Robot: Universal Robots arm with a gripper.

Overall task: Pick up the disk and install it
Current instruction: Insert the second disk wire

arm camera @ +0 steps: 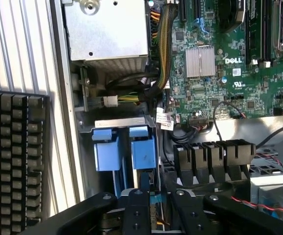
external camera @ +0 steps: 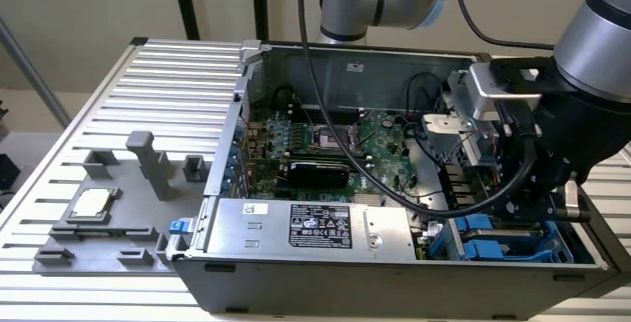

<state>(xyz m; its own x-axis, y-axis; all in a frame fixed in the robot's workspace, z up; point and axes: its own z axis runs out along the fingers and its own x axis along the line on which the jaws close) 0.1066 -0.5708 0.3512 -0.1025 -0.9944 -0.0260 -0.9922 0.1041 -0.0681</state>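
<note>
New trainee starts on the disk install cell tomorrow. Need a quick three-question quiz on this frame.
1. True or false: the gripper is outside the computer case.
2. What colour are the drive carriers in the bay near the gripper? A) red B) blue C) yellow
3. What lies on the grey fixture at the exterior view's left?

Key:
1. False. It is inside the case, at the drive bay.
2. B
3. A small square silver chip.
</note>
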